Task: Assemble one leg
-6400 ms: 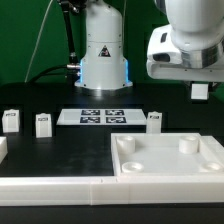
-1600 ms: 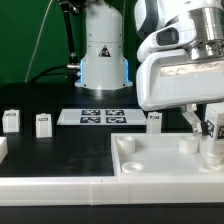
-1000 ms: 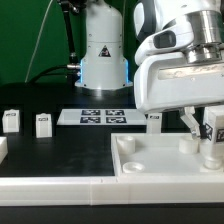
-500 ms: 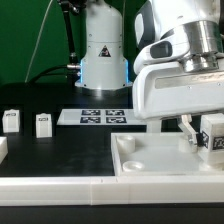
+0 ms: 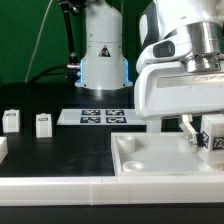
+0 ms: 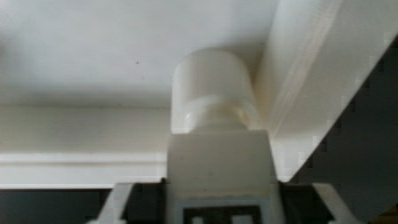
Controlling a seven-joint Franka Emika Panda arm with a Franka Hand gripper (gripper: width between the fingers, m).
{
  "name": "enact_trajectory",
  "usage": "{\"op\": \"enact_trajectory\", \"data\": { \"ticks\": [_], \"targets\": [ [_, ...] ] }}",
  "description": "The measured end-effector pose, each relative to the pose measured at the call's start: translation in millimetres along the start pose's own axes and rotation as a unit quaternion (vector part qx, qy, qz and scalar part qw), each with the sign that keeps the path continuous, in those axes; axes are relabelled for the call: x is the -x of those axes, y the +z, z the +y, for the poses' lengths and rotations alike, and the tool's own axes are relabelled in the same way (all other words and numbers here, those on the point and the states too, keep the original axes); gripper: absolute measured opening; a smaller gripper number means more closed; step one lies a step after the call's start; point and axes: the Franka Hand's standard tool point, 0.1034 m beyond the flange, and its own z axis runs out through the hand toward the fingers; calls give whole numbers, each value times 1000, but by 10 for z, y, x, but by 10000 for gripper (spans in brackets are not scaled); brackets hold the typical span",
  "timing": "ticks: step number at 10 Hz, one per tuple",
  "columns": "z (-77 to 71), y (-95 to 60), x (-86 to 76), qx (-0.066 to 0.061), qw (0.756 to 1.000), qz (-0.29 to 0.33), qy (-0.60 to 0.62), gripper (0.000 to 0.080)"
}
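1. At the exterior view's right edge, the leg [image 5: 214,141] stands at the near right corner of the square tabletop [image 5: 160,172], with its tag facing the camera.
2. From the wrist view, the leg's [image 6: 214,100] rounded peg end points into the tabletop's recess, just beside the raised rim [image 6: 306,70].
3. The gripper [image 5: 205,138] has its jaws clenched on the leg's blocky body.
4. This looks like the insertion step, with the peg in a corner socket.
5. The next move probably calls for centring the peg over the socket, lowering it gently, then seating it without letting it slip.
6. A second leg [image 5: 43,124] and a third leg [image 5: 11,121] stand on the desk [image 5: 60,160], well apart from the work, near the marker board [image 5: 97,117].
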Motion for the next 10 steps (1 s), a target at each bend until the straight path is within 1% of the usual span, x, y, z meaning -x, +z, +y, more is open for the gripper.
{"op": "enact_trajectory", "data": {
  "ticks": [1,2,3,4,7,8,9,10],
  "targets": [
    [0,1,1,0,1000,0,0,356],
    [0,1,1,0,1000,0,0,356],
    [0,1,1,0,1000,0,0,557],
    [0,1,1,0,1000,0,0,625],
    [0,1,1,0,1000,0,0,645],
    [1,-24,-19,0,1000,-5,-1,649],
    [8,-147,-133,-2,1000,-8,-2,649],
    [14,-223,-211,-2,1000,-8,-1,649]
  ]
}}
